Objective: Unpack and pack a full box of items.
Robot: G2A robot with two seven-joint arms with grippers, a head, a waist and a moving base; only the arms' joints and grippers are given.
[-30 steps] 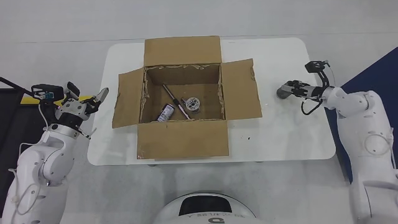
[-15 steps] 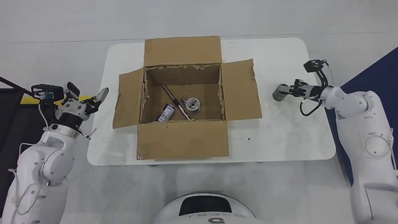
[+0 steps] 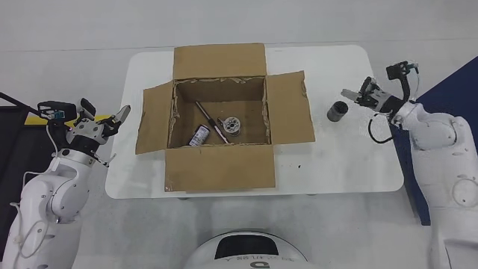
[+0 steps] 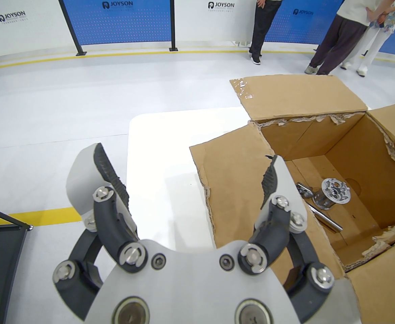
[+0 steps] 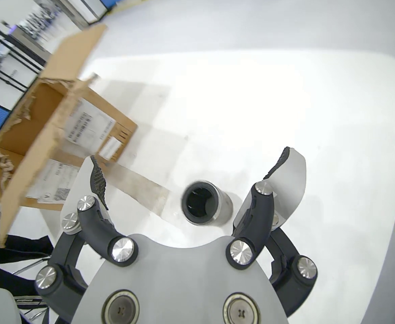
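An open cardboard box [image 3: 220,112] sits mid-table with its flaps spread. Inside lie a metal rod [image 3: 211,122], a round metal flange part [image 3: 231,125] and a small dark can [image 3: 198,135]; the flange [image 4: 332,193] and rod also show in the left wrist view. A dark hollow cylinder [image 3: 337,110] stands upright on the table right of the box, also seen as the cylinder [image 5: 205,203]. My right gripper [image 3: 356,95] is open, just right of and above the cylinder, holding nothing. My left gripper [image 3: 112,116] is open beyond the table's left edge, empty.
The white table [image 3: 343,164] has bare surface right of and in front of the box. The box's right flap [image 3: 290,107] lies close to the cylinder. People stand on the floor far behind the box [image 4: 319,183].
My right gripper let go of the dark cylinder, opened and drew back to the right and up. The cylinder now stands alone on the table. The left arm stayed still.
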